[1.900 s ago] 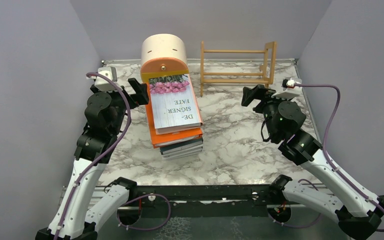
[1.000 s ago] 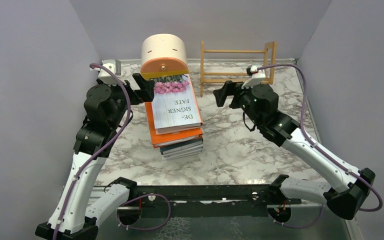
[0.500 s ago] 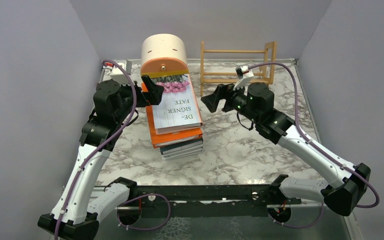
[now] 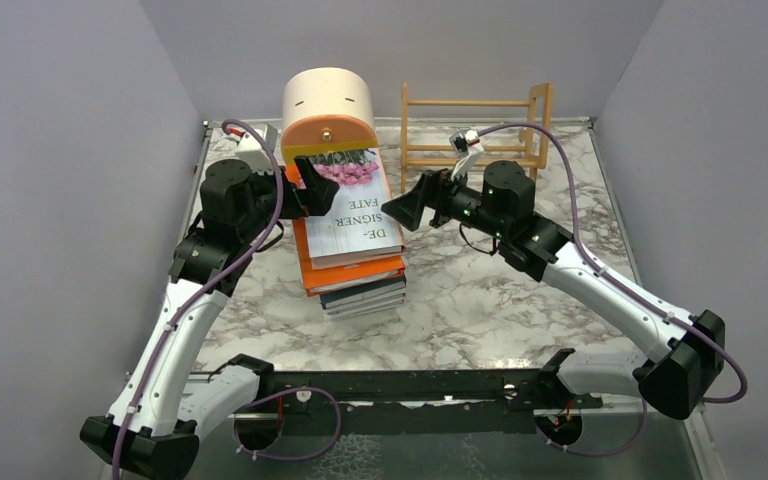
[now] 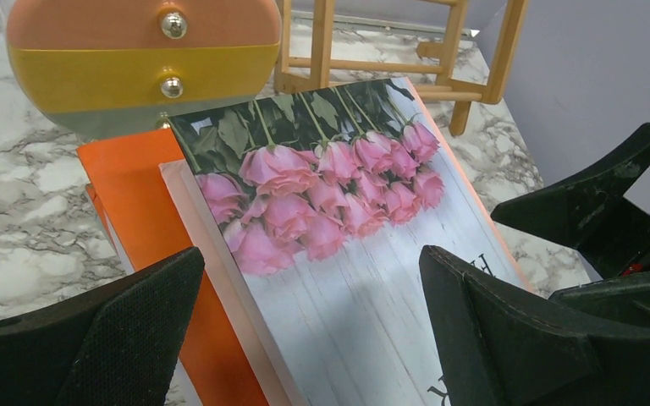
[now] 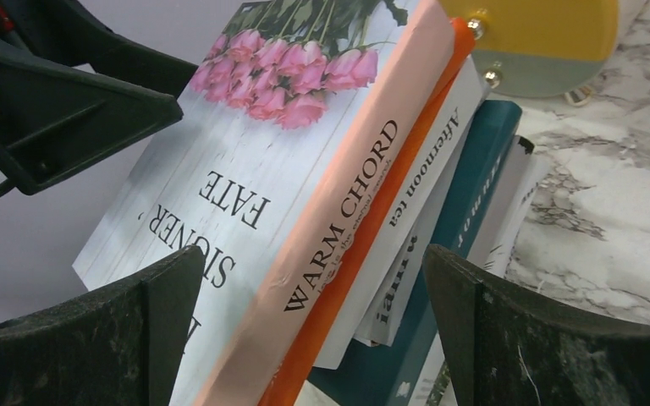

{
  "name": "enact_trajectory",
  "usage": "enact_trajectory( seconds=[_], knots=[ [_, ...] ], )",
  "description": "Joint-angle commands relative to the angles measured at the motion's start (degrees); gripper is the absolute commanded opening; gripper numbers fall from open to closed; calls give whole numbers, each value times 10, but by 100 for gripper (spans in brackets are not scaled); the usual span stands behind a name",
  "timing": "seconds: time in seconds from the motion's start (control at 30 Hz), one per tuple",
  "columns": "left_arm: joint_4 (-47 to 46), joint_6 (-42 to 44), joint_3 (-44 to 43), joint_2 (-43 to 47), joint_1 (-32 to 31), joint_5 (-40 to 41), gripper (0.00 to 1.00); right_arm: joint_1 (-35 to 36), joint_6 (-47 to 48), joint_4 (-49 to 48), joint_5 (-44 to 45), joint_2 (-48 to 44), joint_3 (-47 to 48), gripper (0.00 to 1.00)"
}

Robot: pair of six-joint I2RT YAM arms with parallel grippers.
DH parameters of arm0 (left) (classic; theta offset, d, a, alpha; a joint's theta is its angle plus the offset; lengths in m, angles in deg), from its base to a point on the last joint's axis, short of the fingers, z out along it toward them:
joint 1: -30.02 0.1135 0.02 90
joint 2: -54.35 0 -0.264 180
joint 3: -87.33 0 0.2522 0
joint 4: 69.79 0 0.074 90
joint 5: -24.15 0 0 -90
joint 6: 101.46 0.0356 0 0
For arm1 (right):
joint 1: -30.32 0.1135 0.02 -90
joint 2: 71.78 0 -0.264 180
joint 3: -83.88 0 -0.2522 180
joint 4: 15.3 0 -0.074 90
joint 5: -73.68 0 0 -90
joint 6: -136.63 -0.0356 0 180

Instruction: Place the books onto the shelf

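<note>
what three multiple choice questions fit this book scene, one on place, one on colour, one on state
1. Where on the table is the shelf? A near edge B far edge, right of the round drawer box C the middle
2. What colour is the book directly under the rose-cover book? A teal B orange C grey
3. How are the left gripper and right gripper? A both shut B left shut, right open C both open
Answers: B, it stands at the back beside the box; B, the orange book shows beneath it; C, both sets of jaws stand wide, gripping nothing.
</note>
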Motion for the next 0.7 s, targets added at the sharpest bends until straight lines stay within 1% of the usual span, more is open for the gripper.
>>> enact_trajectory(
  seconds=[0.0, 0.23, 0.43, 0.67],
  knots=[
    [-22, -11, 7, -3, -2, -38, 95, -1, -30, -37, -60, 15, 15, 100],
    [-45, -21, 15, -9, -2, -64, 94, -3, -45, -51, -81, 31, 10, 100],
    [-78, -35, 22, -22, -2, -101, 93, -8, -58, -63, -102, 43, 7, 100],
    [-107, -47, 30, -35, -10, -116, 92, -14, -75, -88, -127, 50, -5, 100]
  ],
)
